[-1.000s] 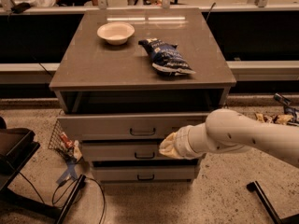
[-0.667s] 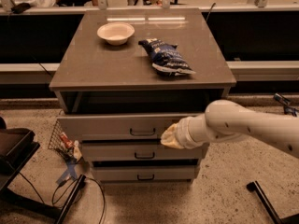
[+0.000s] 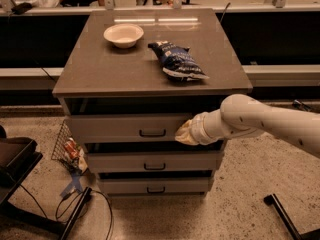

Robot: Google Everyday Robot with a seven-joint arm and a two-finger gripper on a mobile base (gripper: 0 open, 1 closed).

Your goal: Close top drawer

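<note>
The top drawer [image 3: 120, 128] is the uppermost of three grey drawers in a cabinet. It stands pulled out a little, with a dark gap under the cabinet top. Its small black bar handle [image 3: 152, 133] is in the middle of the flat front. My gripper [image 3: 183, 132] is at the end of a white arm that reaches in from the right. It is against the right part of the drawer front, just right of the handle.
A white bowl [image 3: 123, 35] and a blue chip bag [image 3: 176, 61] lie on the cabinet top [image 3: 100, 69]. Two lower drawers [image 3: 150, 162] sit below. A wire basket [image 3: 67, 146] and cables are on the floor at left, a black leg [image 3: 282, 214] at right.
The arm has moved forward, pushing the top drawer further in. The drawer gap looks smaller.
</note>
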